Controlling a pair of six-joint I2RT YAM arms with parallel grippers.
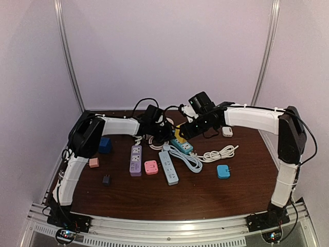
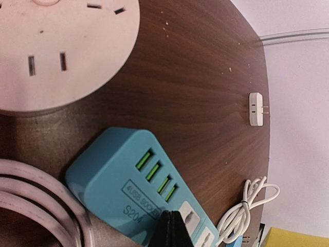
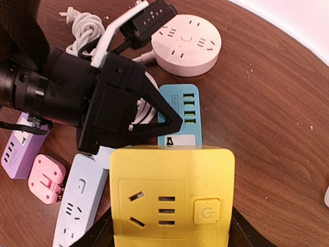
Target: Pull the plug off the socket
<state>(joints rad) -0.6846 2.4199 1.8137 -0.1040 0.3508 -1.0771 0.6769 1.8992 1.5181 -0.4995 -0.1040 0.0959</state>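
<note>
The right gripper (image 3: 172, 232) is pinching the yellow plug (image 3: 172, 195) at lower centre, sitting over the teal socket (image 3: 180, 100). The left gripper (image 3: 170, 125), pressed together, is touching that socket.

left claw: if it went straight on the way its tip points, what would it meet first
The shut left claw points down at the teal rectangular plastic USB socket block, so it would likely meet that block's top face first. It looks almost on it, though depth is unclear.

Wood-grain table (image 2: 195, 77), slightly glossy; yellow socket (image 3: 172, 195) matt plastic.
</note>
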